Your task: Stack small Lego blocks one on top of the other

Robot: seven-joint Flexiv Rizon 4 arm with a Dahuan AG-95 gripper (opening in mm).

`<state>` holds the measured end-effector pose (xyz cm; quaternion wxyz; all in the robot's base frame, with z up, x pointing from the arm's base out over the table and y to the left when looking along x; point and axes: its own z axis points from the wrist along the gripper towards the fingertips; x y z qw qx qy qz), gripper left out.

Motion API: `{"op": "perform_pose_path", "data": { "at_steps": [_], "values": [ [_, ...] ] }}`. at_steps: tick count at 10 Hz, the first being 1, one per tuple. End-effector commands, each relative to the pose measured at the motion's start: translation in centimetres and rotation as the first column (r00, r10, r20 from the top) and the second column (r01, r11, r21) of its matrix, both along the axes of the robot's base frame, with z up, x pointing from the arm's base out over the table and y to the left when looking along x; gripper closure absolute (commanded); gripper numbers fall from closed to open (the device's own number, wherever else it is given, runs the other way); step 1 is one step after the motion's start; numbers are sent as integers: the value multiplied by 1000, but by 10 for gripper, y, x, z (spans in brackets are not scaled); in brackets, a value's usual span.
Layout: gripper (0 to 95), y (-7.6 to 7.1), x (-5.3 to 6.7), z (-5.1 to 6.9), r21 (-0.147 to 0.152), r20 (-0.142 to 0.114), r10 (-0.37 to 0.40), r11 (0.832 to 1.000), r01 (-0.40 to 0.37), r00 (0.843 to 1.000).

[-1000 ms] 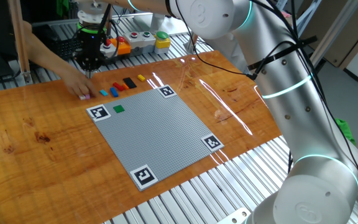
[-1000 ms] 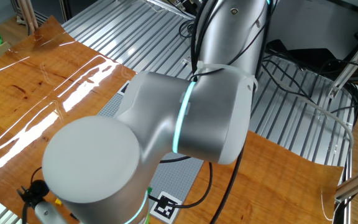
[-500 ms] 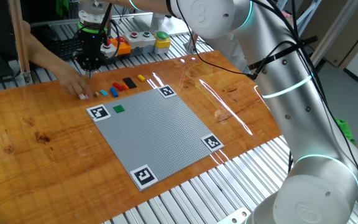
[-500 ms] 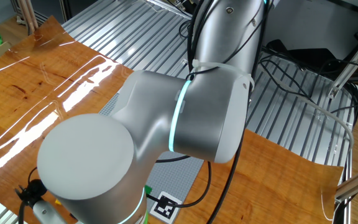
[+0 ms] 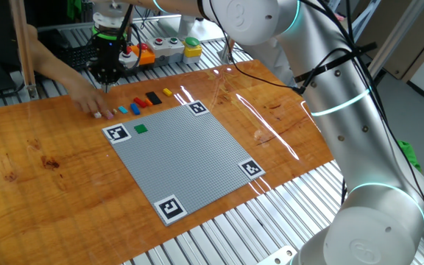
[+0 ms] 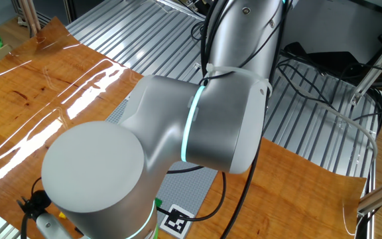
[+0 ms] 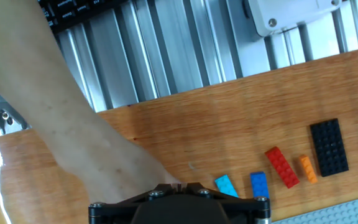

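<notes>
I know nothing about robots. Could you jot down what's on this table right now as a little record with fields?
Surface: wooden table
Baseplate: grey studded plate with square markers at its corners
On the plate: one green brick
Loose bricks: a row beside the plate: light blue, blue, red, orange, black, yellow
Person: a hand reaching to the row's end
Gripper: above the hand, pointing down, jaws shut, holding nothing visible
Behind the table: push buttons

Laid in a row on the wooden desk (image 7: pixel 229 130): light blue brick (image 7: pixel 226 185), blue brick (image 7: pixel 259 185), red brick (image 7: pixel 281 167), orange brick (image 7: pixel 307 168), black brick (image 7: pixel 328 147). Left, a bare human arm (image 7: pixel 61 118) reaching in beside the pincer housing.
</notes>
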<state>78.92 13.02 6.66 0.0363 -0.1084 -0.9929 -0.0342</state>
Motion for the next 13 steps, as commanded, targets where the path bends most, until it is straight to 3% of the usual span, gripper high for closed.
{"op": "perform_pose_path", "data": {
  "at_steps": [1, 6, 9, 10, 11, 13],
  "values": [
    [950, 0, 0, 0, 0, -4, 8, 1000, -8, 1000],
    [950, -2, 0, -1, -15, -9, 99, 995, -99, 995],
    [950, -7, 1, -5, -4, -42, 162, 987, -162, 986],
    [950, -8, 1, -6, -6, -43, 173, 985, -174, 984],
    [760, -11, 2, -8, -10, -44, 199, 980, -200, 979],
    [760, -15, 3, -12, -16, -53, 236, 971, -238, 970]
  ]
}}
